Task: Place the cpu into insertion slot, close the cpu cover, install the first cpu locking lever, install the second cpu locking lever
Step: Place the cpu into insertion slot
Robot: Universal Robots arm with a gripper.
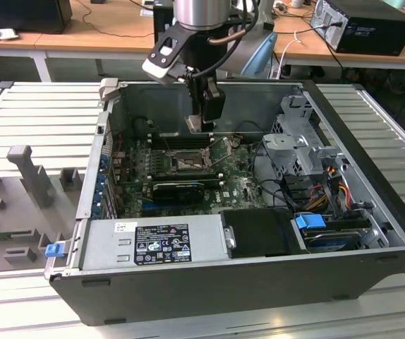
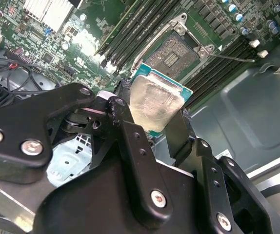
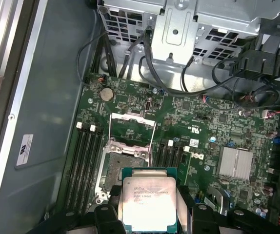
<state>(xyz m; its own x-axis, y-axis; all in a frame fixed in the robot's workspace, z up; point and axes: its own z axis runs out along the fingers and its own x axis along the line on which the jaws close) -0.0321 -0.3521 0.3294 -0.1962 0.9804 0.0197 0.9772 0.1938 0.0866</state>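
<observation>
My gripper [image 1: 201, 121] hangs inside the open computer case, over the motherboard's far side, shut on the cpu [image 1: 200, 125]. In both wrist views the cpu [image 3: 149, 201] [image 2: 155, 103] is a silver-beige square on a green base, pinched at two opposite edges by black fingers [image 2: 123, 95]. The insertion slot [image 3: 125, 168] [image 2: 171, 51] [image 1: 188, 164] lies bare below and a little ahead of the chip, apart from it. The cpu cover [image 3: 132, 126] stands swung open at the socket's right edge. A thin locking lever [image 2: 232, 59] sticks out beside the socket.
Black memory slots [image 3: 84, 161] flank the socket on both sides. A silver drive cage [image 1: 298, 152] with cables [image 1: 329, 187] fills the case at the exterior view's right. A long black card [image 1: 178, 189] and the power supply [image 1: 160, 240] lie nearer the front.
</observation>
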